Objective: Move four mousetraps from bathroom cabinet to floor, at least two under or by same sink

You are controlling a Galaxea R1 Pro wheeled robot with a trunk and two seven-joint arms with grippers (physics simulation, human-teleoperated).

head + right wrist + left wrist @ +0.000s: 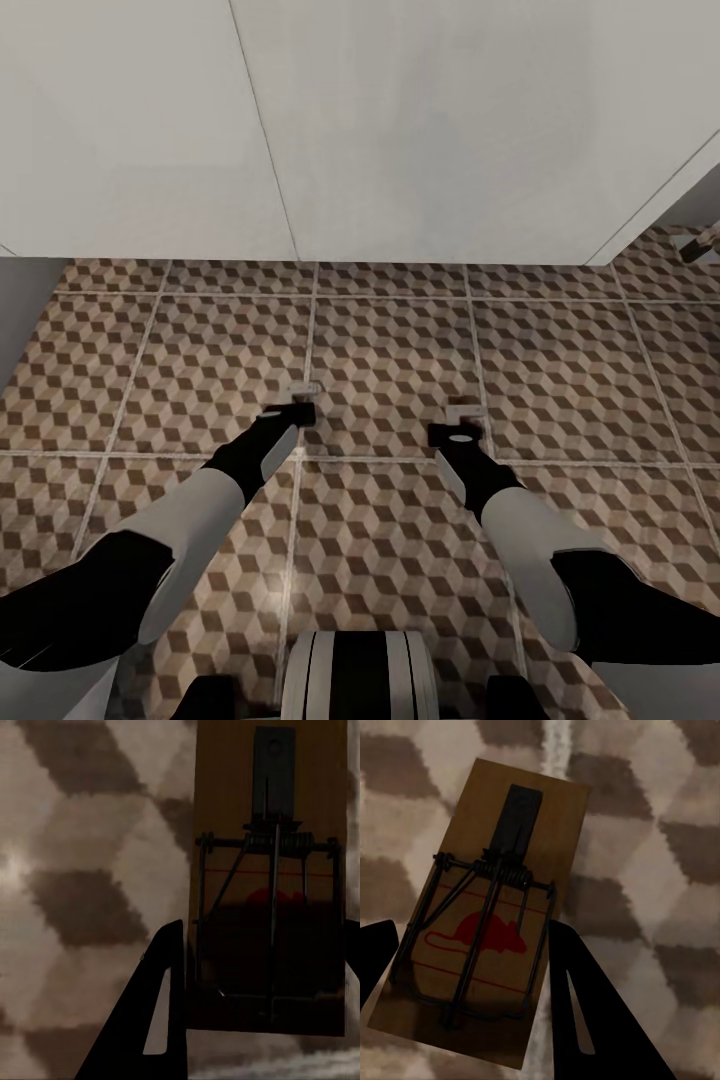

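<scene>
- The robot's base (360, 675) sits at the near edge of the head view, both arms reaching forward and down over the bathroom floor (570, 380), tiled in a brown, beige and white cube pattern.
- The left gripper (296, 403) points down near a grout crossing. In the left wrist view its dark fingers (585, 1020) stand on either side of the left mousetrap (487, 922), a tan board with a red mouse print and dark wire spring. The jaws look closed against the board's long edges, though I cannot tell how firm the contact is.
- The right gripper (460, 425) hangs likewise over the next tile. In the right wrist view a finger (161, 1020) lies along the edge of the right mousetrap (270, 892); the jaws bracket it closely.
- Farther on, a white panel (400, 130) rises from the floor's far edge.
- At the far right corner lies a small object (700, 243), too cropped to identify.
</scene>
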